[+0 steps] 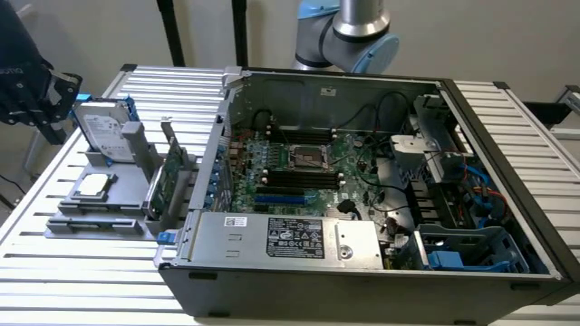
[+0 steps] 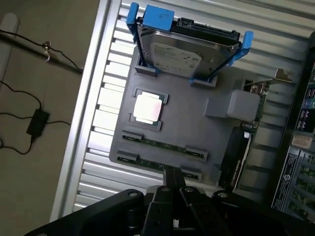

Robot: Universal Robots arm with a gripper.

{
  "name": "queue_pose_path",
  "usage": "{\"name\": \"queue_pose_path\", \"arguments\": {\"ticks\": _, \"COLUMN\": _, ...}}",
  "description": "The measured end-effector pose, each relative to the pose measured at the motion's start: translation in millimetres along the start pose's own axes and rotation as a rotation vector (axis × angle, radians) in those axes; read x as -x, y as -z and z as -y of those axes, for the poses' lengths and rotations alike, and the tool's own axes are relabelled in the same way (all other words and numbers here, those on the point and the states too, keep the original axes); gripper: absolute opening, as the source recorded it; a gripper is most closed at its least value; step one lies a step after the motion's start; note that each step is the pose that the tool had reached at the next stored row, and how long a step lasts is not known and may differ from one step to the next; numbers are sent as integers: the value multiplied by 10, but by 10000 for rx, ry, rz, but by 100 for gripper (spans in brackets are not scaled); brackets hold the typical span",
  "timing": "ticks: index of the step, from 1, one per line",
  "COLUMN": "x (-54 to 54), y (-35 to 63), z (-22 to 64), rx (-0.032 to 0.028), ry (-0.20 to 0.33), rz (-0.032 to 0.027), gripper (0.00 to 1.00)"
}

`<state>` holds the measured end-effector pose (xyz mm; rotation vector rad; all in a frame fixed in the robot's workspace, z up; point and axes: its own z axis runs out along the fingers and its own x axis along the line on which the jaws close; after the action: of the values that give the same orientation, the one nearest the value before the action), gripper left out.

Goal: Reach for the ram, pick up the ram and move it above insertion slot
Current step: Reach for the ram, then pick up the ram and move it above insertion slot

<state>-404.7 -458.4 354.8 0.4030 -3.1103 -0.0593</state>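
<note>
Wrist view, nearest element: the gripper [image 2: 173, 171], its two dark fingers closed against each other with nothing between them. Its tip overlaps the edge of the gray fixture [image 2: 197, 132], but it touches nothing there. Just beside the tip lies the ram [image 2: 150, 164], a thin green stick seated on edge between two gray clips in the fixture slot closest to the gripper. A second green stick [image 2: 165, 145] sits in the parallel slot just behind it. Farther from the gripper, a square processor [image 2: 146, 109] rests flat in its recess, and a gray block [image 2: 231, 105] stands beside the upright green card [image 2: 246, 129] with its metal bracket. Farthest on the fixture, a hard drive [image 2: 182, 51] stands tilted in a blue carrier. Exterior view: the fixture [image 1: 122, 178] sits on the slatted metal table [image 1: 73, 272] at the exterior view's left, just beside the open computer case [image 1: 363, 292]. Inside the case, the power supply [image 1: 290, 238] lies nearest. Behind it is the motherboard [image 1: 358, 153] with its dark memory slots [image 1: 303, 178], well apart from the ram. The arm [image 1: 358, 27] rises behind the case's far wall.
</note>
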Motion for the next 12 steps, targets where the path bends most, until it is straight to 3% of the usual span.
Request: {"name": "queue_pose_path", "arguments": {"ticks": 12, "x": 0, "y": 0, "z": 0, "rx": -13, "ry": 2181, "rz": -33, "gripper": 11}}
